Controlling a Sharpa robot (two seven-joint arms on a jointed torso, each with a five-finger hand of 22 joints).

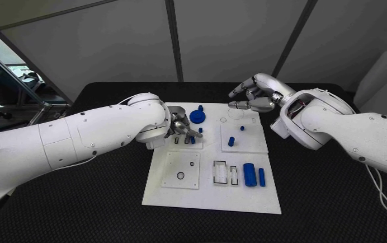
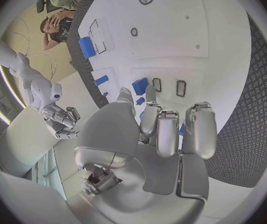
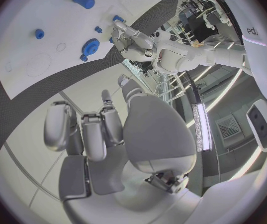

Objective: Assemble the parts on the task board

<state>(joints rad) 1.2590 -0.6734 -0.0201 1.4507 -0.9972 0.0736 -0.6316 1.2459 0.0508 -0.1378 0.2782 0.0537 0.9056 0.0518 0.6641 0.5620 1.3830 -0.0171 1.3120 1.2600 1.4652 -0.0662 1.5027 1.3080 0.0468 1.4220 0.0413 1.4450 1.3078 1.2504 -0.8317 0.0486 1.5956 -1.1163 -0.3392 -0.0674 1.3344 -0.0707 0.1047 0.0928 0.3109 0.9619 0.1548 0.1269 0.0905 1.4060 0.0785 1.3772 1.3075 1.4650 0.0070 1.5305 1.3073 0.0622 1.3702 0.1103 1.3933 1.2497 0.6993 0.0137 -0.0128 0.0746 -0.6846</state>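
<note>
- The left hand point(image 1: 179, 129) hangs low over the left part of the task board point(image 1: 211, 198), fingers pointing down and bunched near some small blue parts. Whether it has hold of one of them cannot be told; in the left wrist view the fingers point(image 2: 168, 134) lie straight and side by side above the board, with a blue block between the tips of the thumb and index finger.
- Just beside that hand, toward the far edge of the board, sits a round blue gear-like part point(image 1: 197, 116).
- A small blue peg point(image 1: 231, 141) stands upright on the raised white plate in the middle of the board.
- Nearer the robot, a thick blue cylinder point(image 1: 249, 174) and a thin blue rod point(image 1: 262, 177) lie side by side on the right part of the board, beside two narrow rectangular slots point(image 1: 220, 172).
- The right hand point(image 1: 253, 98) hovers above the far right corner of the board, well apart from the parts; its fingers are loosely curled and apart, and it holds nothing.
</note>
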